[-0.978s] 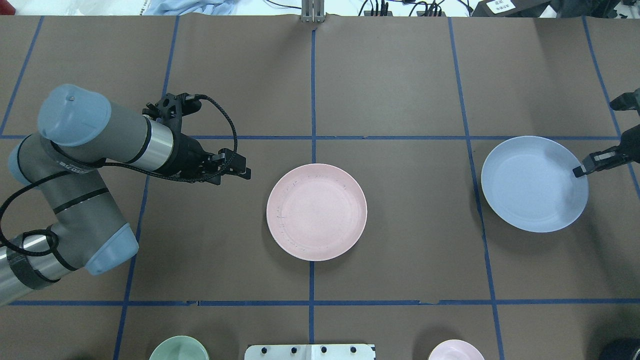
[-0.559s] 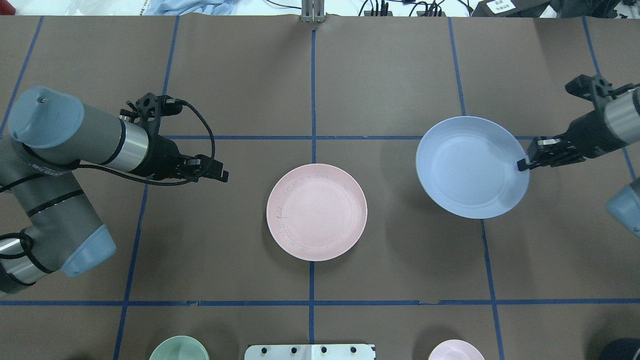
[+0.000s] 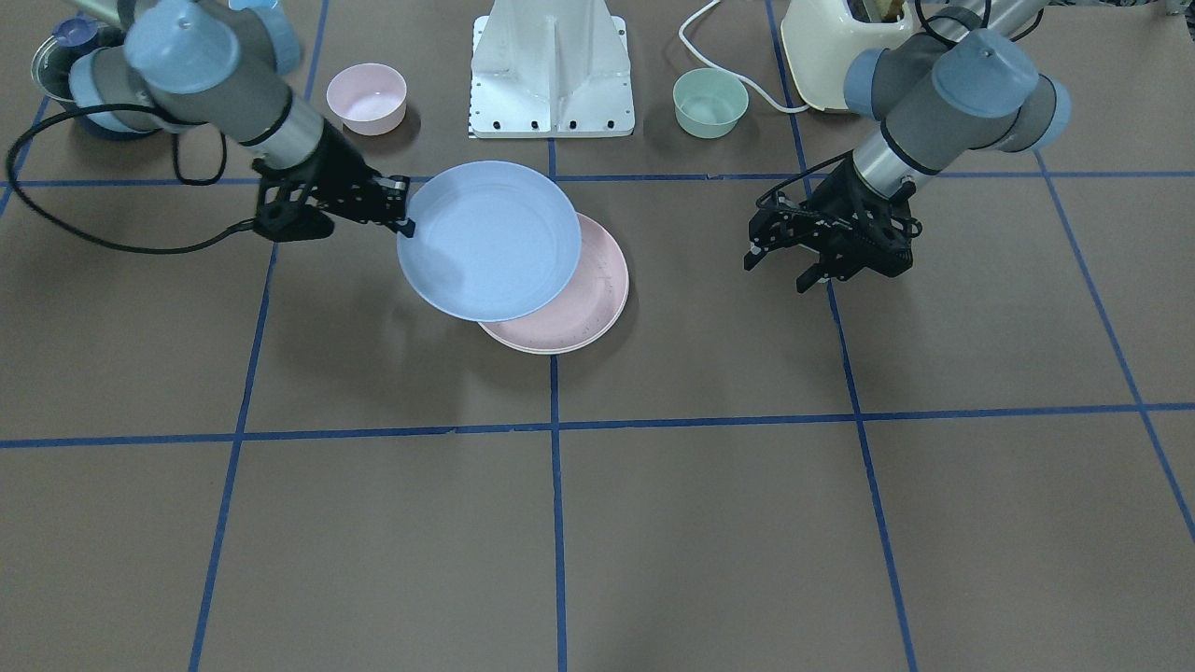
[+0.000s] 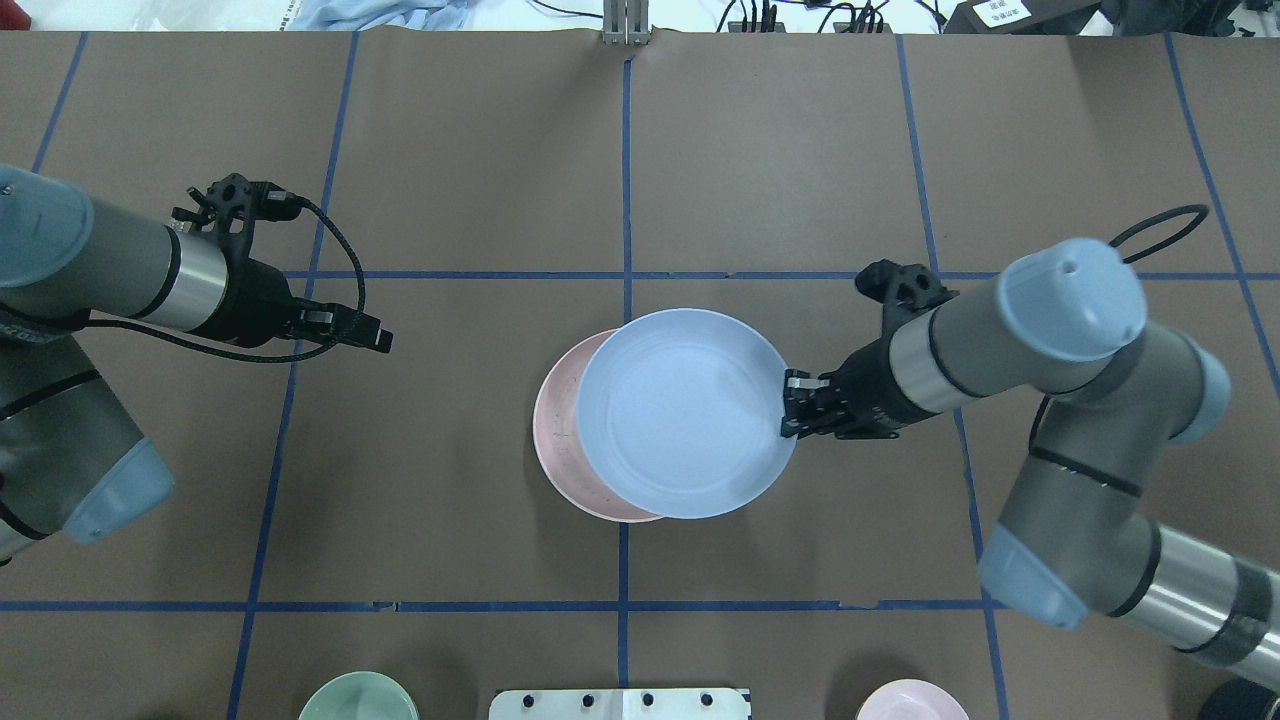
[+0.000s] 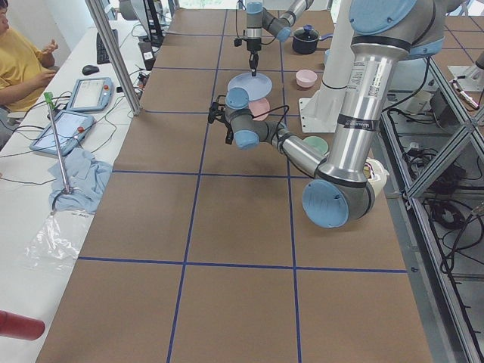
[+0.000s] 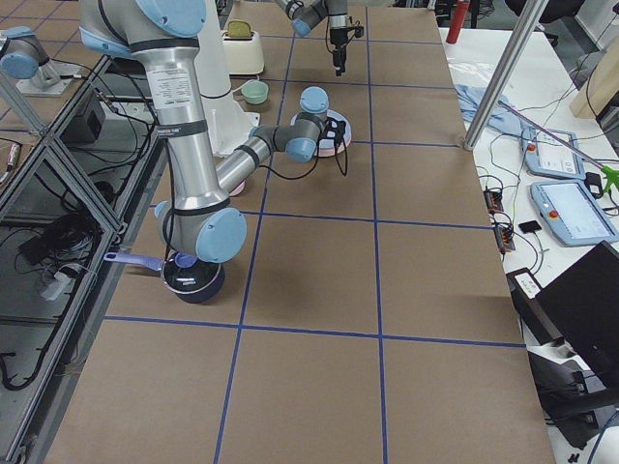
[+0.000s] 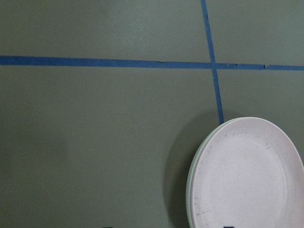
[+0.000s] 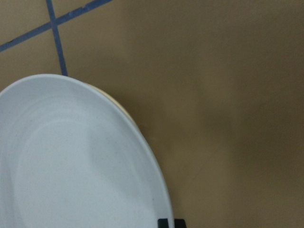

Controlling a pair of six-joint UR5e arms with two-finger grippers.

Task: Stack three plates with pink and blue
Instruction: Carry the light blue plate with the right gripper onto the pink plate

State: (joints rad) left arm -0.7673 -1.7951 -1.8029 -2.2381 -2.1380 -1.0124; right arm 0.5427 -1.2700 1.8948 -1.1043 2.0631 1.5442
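While the right fingers (image 4: 789,426) stay clamped on the blue plate (image 4: 685,415) at its 3 o'clock rim (overhead view), only the upper finger shows over the lip. Blue plate is mid-bench, covering most of the pink plate (image 4: 558,440); just a pink crescent shows from about 7 to 10 o'clock. Blue is shifted toward 3 o'clock, not centred on pink. In the left-side view it looks raised above the pink one; whether they touch anywhere, can't tell. Left fingers (image 4: 375,339) are apart, holding nothing, well off at 9 o'clock of the plates, over bare bench (image 4: 450,480).

Looks: blue plate is round, shallow, matte light blue, with a flat well and a low sloped wall, face up, roughly level. Pink plate is the same size, pale pink, with faint scuff marks on the well in the left wrist view. A paler edge shows below its rim at 9 o'clock there: the pink plate's own outer wall.

Versus 0.6 s ago: blue plate was at 2 o'clock of the pink one, well apart, over bare bench; now it overlaps it. Right arm has swung far in toward centre, same grip on the rim. Left fingers have backed off farther toward 9 o'clock. Pink plate hasn't moved. Green bowl (image 4: 358,698) and pink bowl (image 4: 912,700) at the 6 o'clock edge are unchanged.
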